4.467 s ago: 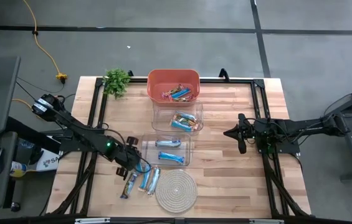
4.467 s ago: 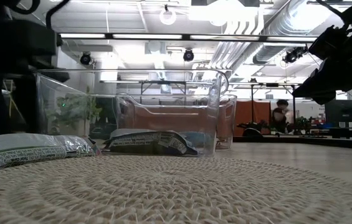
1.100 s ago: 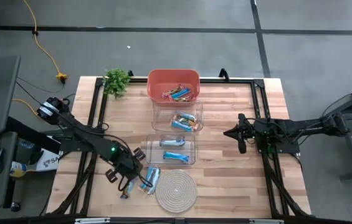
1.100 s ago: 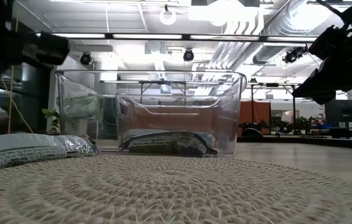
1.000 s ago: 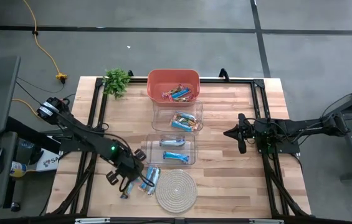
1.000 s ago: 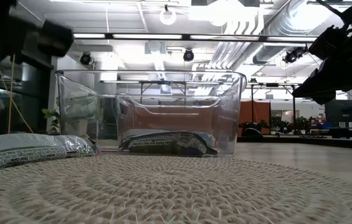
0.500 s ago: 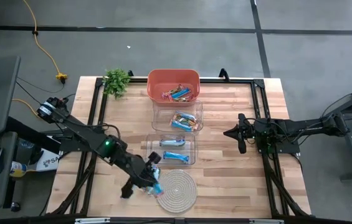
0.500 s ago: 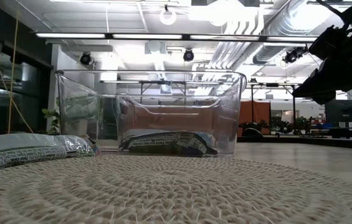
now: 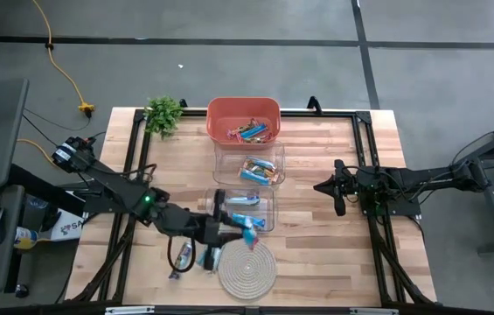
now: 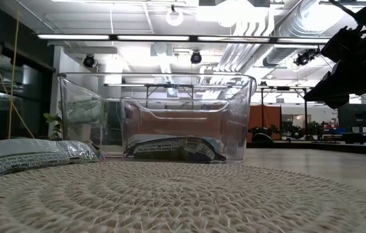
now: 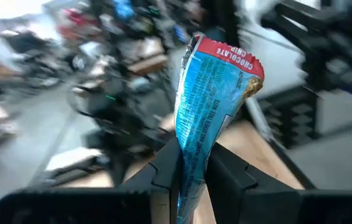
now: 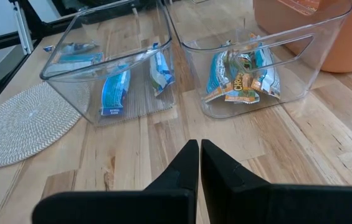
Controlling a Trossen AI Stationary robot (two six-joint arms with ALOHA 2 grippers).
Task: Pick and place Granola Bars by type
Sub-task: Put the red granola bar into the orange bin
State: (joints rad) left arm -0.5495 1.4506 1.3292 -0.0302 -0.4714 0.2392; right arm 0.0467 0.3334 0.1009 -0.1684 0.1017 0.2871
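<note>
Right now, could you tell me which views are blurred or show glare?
Left wrist view: background smeared by motion blur, while the blue foil-wrapped granola bar in the left pincer stays sharp. Low view: ceiling lights glare, and the near woven rope coaster is soft.

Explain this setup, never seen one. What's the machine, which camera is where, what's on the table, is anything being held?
It is a table robot with two dark arms. One picture looks straight down, one sits at table-top level, and one camera rides on each wrist.

On the wooden table stand an orange bin and two clear bins, all with wrapped granola bars inside. A few loose bars lie beside a round woven coaster. A small plant is at a corner.

The left gripper pinches a blue bar near the closer clear bin. The right gripper waits, shut and empty.
</note>
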